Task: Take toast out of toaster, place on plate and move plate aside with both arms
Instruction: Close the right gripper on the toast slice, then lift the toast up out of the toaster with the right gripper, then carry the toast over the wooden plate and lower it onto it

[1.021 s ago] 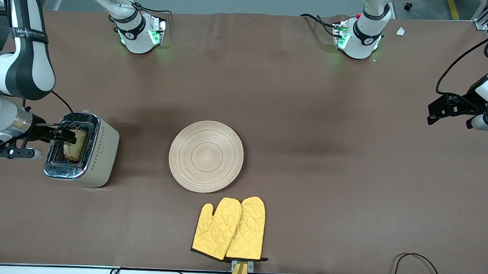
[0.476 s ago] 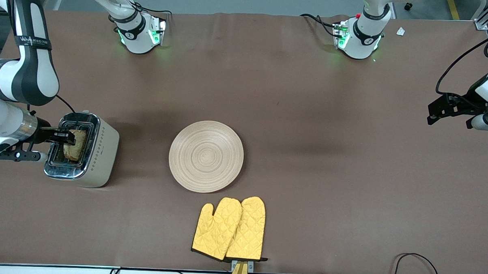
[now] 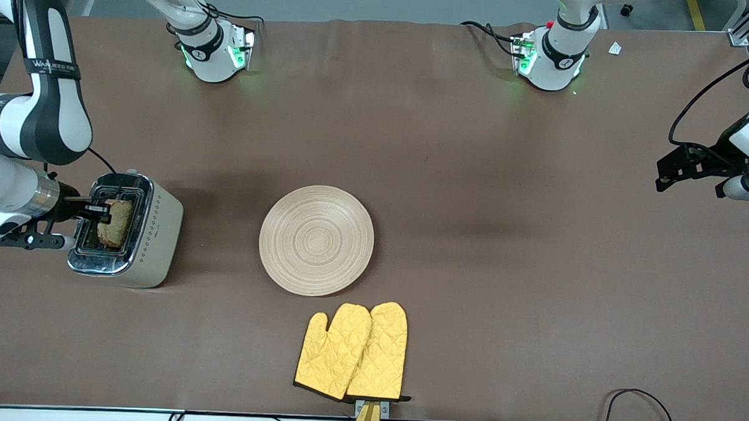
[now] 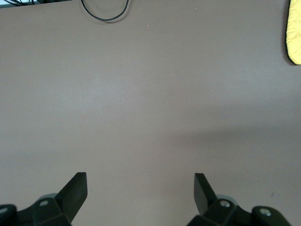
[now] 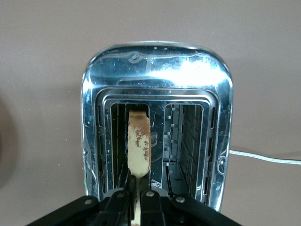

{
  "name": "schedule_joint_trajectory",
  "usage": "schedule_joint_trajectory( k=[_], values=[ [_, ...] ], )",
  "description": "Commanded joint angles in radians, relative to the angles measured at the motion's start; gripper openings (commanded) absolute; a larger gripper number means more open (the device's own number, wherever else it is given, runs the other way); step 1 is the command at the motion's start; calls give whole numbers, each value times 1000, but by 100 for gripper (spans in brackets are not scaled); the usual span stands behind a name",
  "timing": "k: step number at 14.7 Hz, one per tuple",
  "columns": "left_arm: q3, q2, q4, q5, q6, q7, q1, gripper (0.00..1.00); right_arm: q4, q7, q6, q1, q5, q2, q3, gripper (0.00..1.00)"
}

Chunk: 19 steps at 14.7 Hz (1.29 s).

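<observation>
The toast point(image 3: 117, 222) stands upright in a slot of the silver toaster point(image 3: 152, 240), near the right arm's end of the table. My right gripper point(image 3: 104, 212) is over the toaster, shut on the toast's top edge. In the right wrist view the toast point(image 5: 139, 146) rises from the slot of the toaster point(image 5: 155, 61), pinched in my right gripper point(image 5: 138, 200). The round beige wooden plate point(image 3: 316, 239) lies bare mid-table. My left gripper point(image 3: 687, 164) waits at the left arm's end of the table. In the left wrist view it point(image 4: 140, 188) is open and empty over bare table.
Two yellow quilted oven mitts point(image 3: 352, 352) lie nearer the front camera than the plate; a corner of one shows in the left wrist view point(image 4: 294, 33). A black cable point(image 3: 639, 403) loops by the front edge. Both arm bases stand along the table's back edge.
The right gripper's fingers have closed onto the toast in the toaster, and the right arm has shifted slightly. The left arm has not moved.
</observation>
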Motion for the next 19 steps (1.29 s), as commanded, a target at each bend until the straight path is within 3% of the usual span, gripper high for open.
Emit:
schedule_joint_trajectory(
  k=[1, 6, 9, 11, 14, 17, 19],
  values=[
    [-4, 7, 17, 20, -5, -9, 0, 100, 61, 53, -59, -12, -7, -6, 13, 0],
    [-4, 7, 17, 20, -5, -9, 2, 100, 254, 70, -315, 17, 4, -24, 18, 0],
    [-4, 7, 17, 20, -5, -9, 2, 100, 342, 122, -397, 80, 6, -26, 18, 0],
    [-4, 7, 17, 20, -5, -9, 2, 100, 365, 139, -398, 143, 6, -26, 18, 0],
    [-4, 7, 17, 20, -5, -9, 2, 100, 362, 315, -388, 258, 24, -15, 18, 0],
    [-4, 7, 17, 20, -5, -9, 2, 100, 341, 522, -296, 383, 100, 25, 18, 0],
    [-4, 7, 17, 20, -5, -9, 2, 100, 316, 547, -219, 414, 189, 57, 18, 0]
  ],
)
